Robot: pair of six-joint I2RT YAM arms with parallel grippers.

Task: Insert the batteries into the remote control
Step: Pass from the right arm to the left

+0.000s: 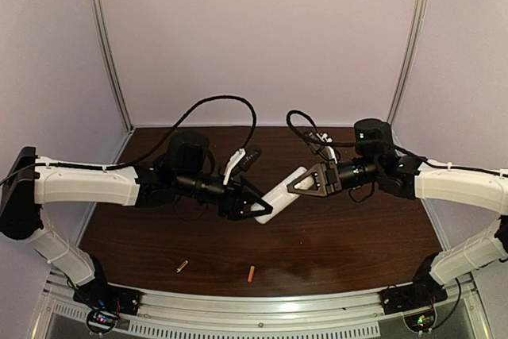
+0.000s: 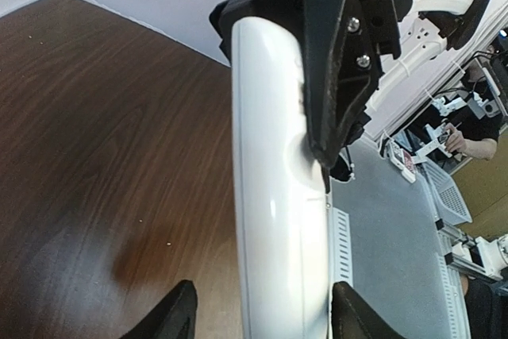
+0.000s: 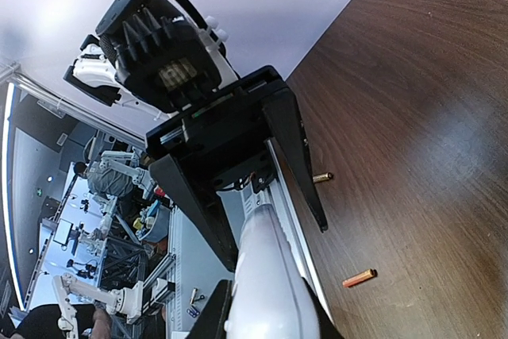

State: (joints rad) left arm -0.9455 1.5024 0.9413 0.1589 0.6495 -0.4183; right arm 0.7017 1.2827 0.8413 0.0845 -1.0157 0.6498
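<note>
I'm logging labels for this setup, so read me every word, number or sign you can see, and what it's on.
No text can be read in any view.
The remote: plain white surface showing, no print visible.
The gold battery and orange battery: too small to read any marking.

The left arm (image 1: 87, 186) is stretched in from 9 o'clock with its wrist levelled, and the left gripper (image 1: 255, 210) is pointed toward 3 o'clock. The right arm (image 1: 464, 184) is reached in from 3 o'clock, the right gripper (image 1: 305, 182) aimed toward 8 o'clock. The grippers are brought nearly tip to tip. The right one is clamped on one end of the remote control (image 1: 279, 196). The left jaws are spread around the other end, with a gap seen beside one finger.
</note>
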